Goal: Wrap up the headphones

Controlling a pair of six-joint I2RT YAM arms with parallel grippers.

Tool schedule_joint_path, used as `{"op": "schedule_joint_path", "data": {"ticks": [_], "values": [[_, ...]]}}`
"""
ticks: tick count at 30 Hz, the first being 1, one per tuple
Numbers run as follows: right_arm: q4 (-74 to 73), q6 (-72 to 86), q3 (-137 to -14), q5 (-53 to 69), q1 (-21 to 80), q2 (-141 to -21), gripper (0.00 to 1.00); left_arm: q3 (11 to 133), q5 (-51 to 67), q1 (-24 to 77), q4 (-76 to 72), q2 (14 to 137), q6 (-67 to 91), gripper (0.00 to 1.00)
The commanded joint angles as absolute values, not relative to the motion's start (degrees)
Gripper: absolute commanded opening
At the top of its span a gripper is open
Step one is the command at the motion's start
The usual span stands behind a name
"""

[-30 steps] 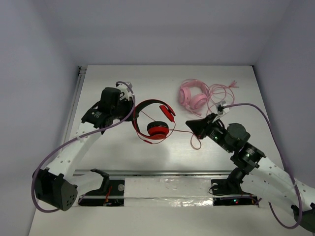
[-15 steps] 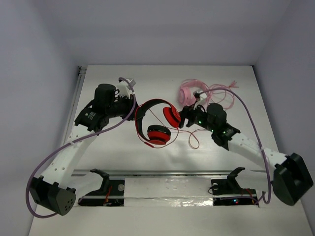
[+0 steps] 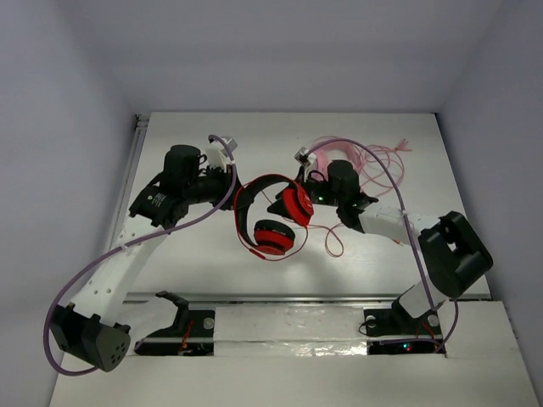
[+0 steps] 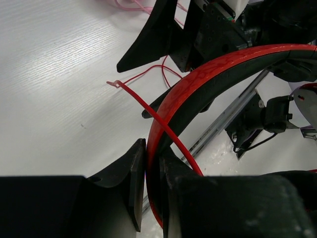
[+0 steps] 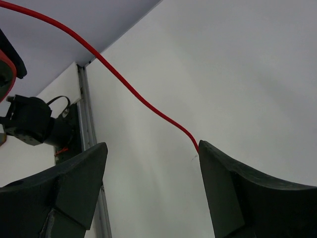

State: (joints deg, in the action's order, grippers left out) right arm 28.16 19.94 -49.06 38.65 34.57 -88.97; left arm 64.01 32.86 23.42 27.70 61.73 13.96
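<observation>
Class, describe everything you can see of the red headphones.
The red headphones have a glossy red headband lined black and round red cups with black pads. The left tool is shut on the headband. Their thin red cable passes through the open right tool and loops on the white table.

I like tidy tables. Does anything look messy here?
The red headphones sit crooked, headband pinched by the left gripper, and their red cable trails loose across the table, unwrapped. A pink cable lies tangled nearby.
</observation>
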Motion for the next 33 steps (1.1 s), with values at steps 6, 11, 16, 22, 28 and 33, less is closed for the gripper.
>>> {"op": "schedule_joint_path", "data": {"ticks": [6, 11, 16, 22, 28, 33], "values": [[38.14, 21.71, -55.81, 45.53, 35.16, -94.56, 0.78, 66.18, 36.21, 25.74, 23.91, 60.91, 14.85, 0.0], [38.41, 21.71, -58.62, 45.53, 35.68, -98.52, 0.78, 66.09, 36.56, 26.28, 23.91, 61.17, 14.94, 0.0], [40.34, 22.76, -59.25, 45.88, 35.68, -99.32, 0.51, 66.18, 35.78, 26.81, 24.17, 60.73, 14.77, 0.0], [37.27, 21.01, -56.43, 32.28, 35.68, -91.08, 0.05, 65.13, 35.86, 26.81, 23.82, 60.47, 14.68, 0.0], [34.02, 20.39, -52.83, 19.43, 35.07, -83.42, 0.0, 64.51, 35.77, 26.81, 22.68, 60.38, 14.77, 0.0], [30.68, 19.25, -50.81, 14.69, 35.07, -78.06, 0.0, 64.42, 35.77, 26.81, 22.41, 59.94, 14.85, 0.0]]}}
